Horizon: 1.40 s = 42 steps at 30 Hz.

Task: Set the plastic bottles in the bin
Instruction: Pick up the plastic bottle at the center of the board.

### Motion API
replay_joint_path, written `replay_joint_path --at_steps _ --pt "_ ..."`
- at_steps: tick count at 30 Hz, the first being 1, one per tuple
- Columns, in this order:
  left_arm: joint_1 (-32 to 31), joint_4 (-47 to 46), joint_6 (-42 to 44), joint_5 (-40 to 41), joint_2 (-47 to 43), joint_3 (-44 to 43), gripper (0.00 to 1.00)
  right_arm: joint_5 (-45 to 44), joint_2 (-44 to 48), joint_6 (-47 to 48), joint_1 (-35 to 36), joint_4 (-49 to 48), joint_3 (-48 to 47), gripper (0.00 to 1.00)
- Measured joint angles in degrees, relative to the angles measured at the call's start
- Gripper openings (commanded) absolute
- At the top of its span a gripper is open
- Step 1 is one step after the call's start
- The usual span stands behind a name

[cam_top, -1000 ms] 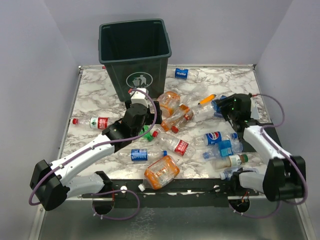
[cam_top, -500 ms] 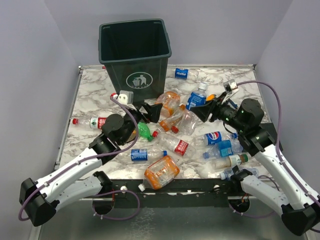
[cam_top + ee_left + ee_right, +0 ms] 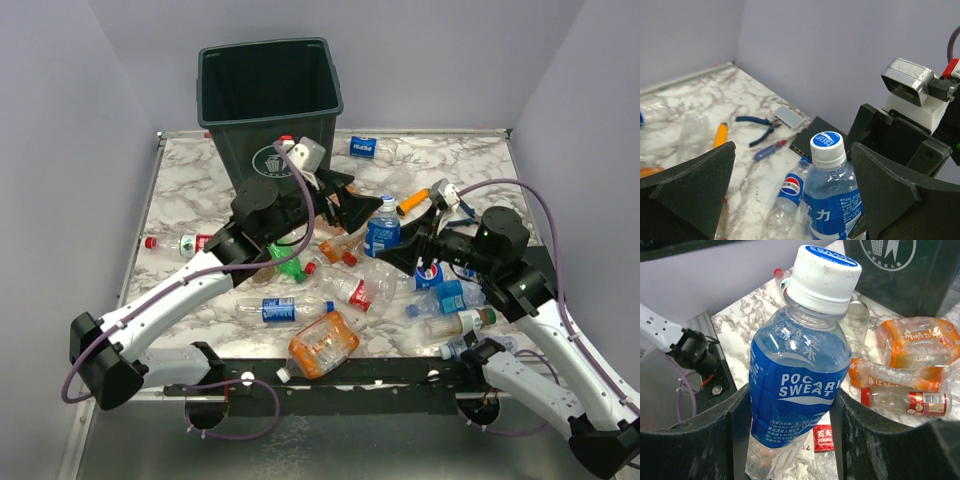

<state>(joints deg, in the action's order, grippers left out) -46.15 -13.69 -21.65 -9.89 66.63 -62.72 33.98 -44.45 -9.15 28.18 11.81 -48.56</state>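
Right wrist, clear cylindrical bottle (image 3: 799, 375), marbled table (image 3: 757, 302)

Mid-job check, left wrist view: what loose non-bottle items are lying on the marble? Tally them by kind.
Blue-handled pliers: 1
Blue-and-red screwdriver, as far as it can be made out: 1
Orange cylinder: 1
Flat grey slab: 1
Total: 4
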Motion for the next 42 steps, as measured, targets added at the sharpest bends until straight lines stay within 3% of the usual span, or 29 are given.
replay_joint_path --at_steps 9,18,21,23,25,28,34,36,37,40,42 --pt "0.02 1.75 -6.43 -11.04 8.22 -4.9 0.97 1.57 0.09 1.29 0.0 1.6 0.31 0.45" --pt "0.02 2.29 -9.53 -16.57 9.29 -4.96 0.57 1.55 0.94 1.73 0.0 1.68 0.52 0.45" --pt "0.0 2.27 -10.19 -17.4 9.79 -4.96 0.5 1.55 0.98 1.73 0.0 1.75 0.57 0.46" --pt "0.0 2.23 -10.71 -17.94 10.36 -4.96 0.49 1.53 0.96 1.73 0.0 2.03 0.57 0.48" --pt "0.0 2.23 -10.88 -18.27 10.78 -4.98 0.58 1.51 0.9 1.73 -0.02 2.93 0.57 0.5" --pt "0.0 2.29 -11.1 -18.64 11.32 -4.98 0.6 1.53 0.74 1.81 0.0 3.76 0.57 0.53" --pt "0.0 2.23 -11.61 -19.28 12.0 -4.98 0.23 1.55 0.48 2.23 0.0 4.83 0.57 0.55" --pt "0.0 2.23 -11.89 -19.43 12.04 -5.05 0.07 1.49 0.26 2.36 -0.02 4.92 0.57 0.62" --pt "-0.07 2.27 -11.98 -19.43 12.04 -5.07 0.0 1.44 0.2 2.49 -0.02 4.94 0.57 0.73" --pt "-0.09 2.38 -11.67 -19.39 12.04 -5.11 0.0 1.31 0.09 2.16 0.0 4.98 0.52 0.99" --pt "-0.04 2.47 -11.37 -18.73 12.02 -5.09 0.0 1.22 0.09 1.31 0.0 5.01 0.26 1.0"
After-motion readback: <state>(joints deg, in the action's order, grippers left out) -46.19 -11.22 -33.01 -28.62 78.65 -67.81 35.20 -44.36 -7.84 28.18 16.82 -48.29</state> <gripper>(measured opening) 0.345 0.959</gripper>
